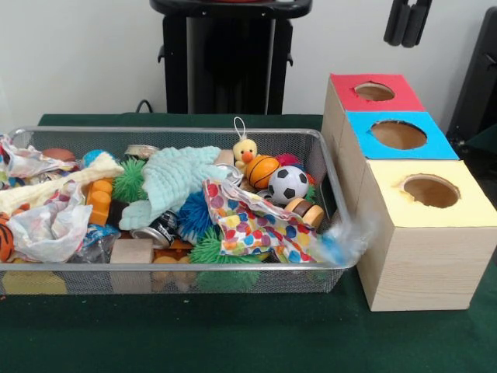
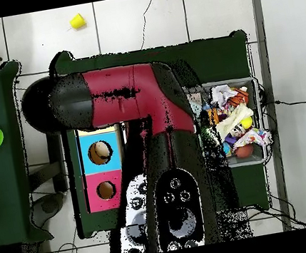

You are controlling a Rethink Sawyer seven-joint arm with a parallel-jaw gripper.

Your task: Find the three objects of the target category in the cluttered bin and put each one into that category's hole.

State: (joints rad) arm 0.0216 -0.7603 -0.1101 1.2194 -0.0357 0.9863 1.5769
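- The arm stretches across the table in the overhead view; its gripper shows at the top right of the front view, with the fingers closed together.
- The bin sits on the green table, with the box of three holes touching its right end.
- The target category is not given. If balls, the soccer ball and basketball lie touching near the bin's far right corner.
- Both look small, light, smooth and likely to roll; grip across the middle.
- The spiky green ball looks soft.
- No readable writing.
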